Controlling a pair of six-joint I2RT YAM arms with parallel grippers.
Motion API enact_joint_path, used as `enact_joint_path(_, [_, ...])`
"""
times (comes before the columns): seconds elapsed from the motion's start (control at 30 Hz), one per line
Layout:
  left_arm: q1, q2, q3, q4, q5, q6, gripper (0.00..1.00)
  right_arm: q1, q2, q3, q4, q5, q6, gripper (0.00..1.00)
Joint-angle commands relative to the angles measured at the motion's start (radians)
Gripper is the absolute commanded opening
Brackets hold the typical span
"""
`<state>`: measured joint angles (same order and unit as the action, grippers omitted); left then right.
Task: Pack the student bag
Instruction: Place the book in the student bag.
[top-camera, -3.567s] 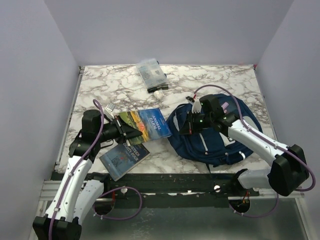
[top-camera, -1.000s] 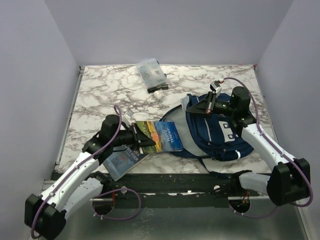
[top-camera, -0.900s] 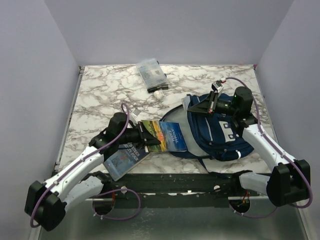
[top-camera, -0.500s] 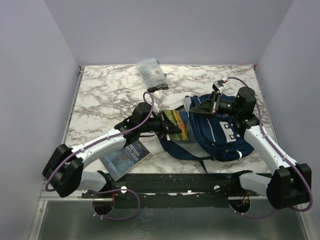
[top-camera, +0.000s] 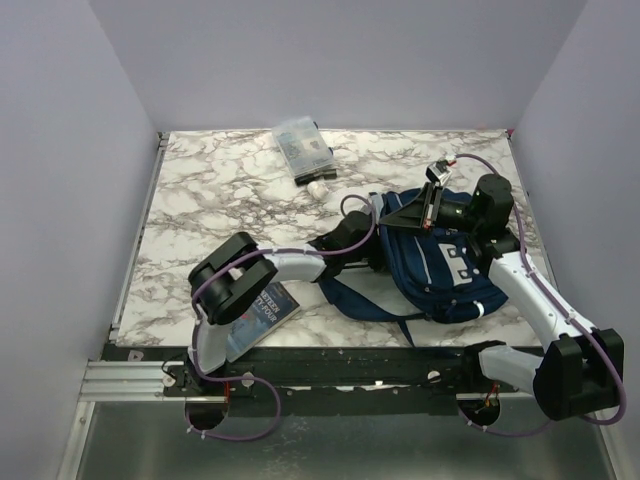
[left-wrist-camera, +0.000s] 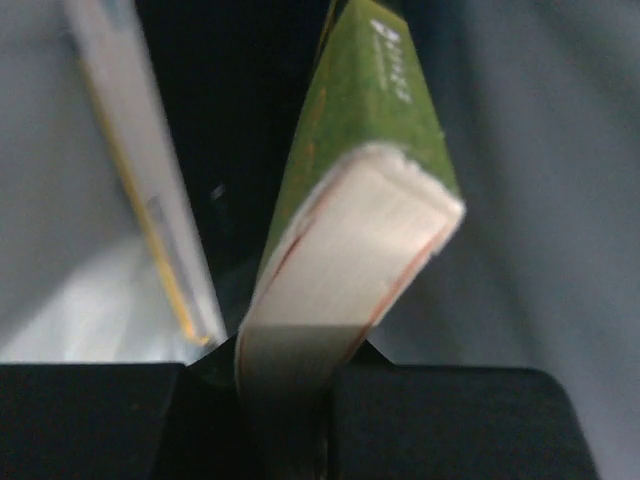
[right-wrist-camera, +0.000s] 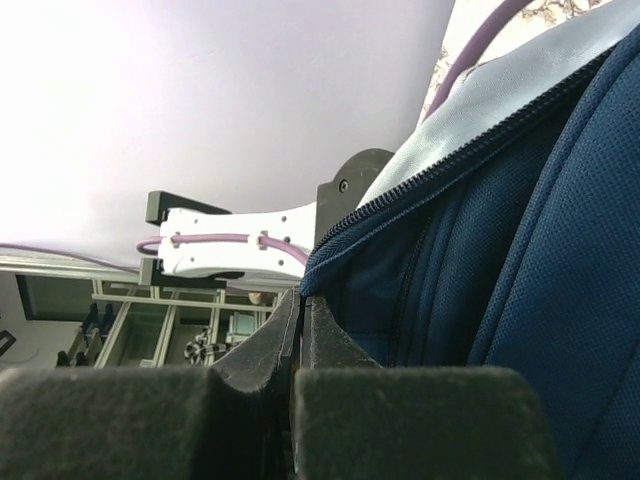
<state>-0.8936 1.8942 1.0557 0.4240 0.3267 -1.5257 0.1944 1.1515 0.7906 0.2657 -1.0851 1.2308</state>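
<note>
I'm pinching the book (left-wrist-camera: 352, 250) in my left tool (left-wrist-camera: 290, 372), inside the student bag (top-camera: 445, 270); my right tool (right-wrist-camera: 298, 335) is nipping its rim (right-wrist-camera: 420, 192) (thin hold). Rim slipping free risks jamming the book.

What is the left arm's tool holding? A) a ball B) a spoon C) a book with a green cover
C: the left wrist view shows the left tool pinching a book with a green cover, pushed in against the grey lining of the student bag.
</note>
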Motion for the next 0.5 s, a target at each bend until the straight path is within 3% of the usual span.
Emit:
enact_joint_path(0.0, [-0.034,0.113,0.204,0.117,-0.072,-0.092,0.00,-0.001,-0.025,0.009,0.023,0.002,-0.030,0.00])
enact_joint_path(0.03, [-0.037,0.131,0.229,0.086,-0.044,-0.090,0.06,-0.001,-0.029,0.000,0.026,0.006,-0.030,0.00])
enact_joint_path(0.13, [-0.042,0.115,0.247,-0.098,-0.018,-0.018,0.42,-0.001,-0.039,-0.022,0.011,0.015,-0.047,0.00])
enact_joint_path(0.2, [-0.034,0.092,0.243,-0.186,0.008,0.046,0.50,-0.001,-0.039,-0.019,-0.027,0.019,-0.080,0.00])
enact_joint_path(0.33, [-0.011,0.013,0.178,-0.283,0.049,0.126,0.57,-0.001,-0.039,0.000,-0.118,0.046,-0.158,0.00])
enact_joint_path(0.37, [-0.004,-0.002,0.178,-0.322,0.059,0.154,0.73,-0.001,-0.042,0.003,-0.137,0.054,-0.178,0.00])
enact_joint_path(0.4, [0.007,-0.012,0.190,-0.378,0.080,0.186,0.95,-0.001,-0.047,0.006,-0.162,0.063,-0.196,0.00])
enact_joint_path(0.47, [0.027,-0.049,0.190,-0.433,0.106,0.226,0.98,-0.001,-0.052,0.017,-0.226,0.078,-0.244,0.00])
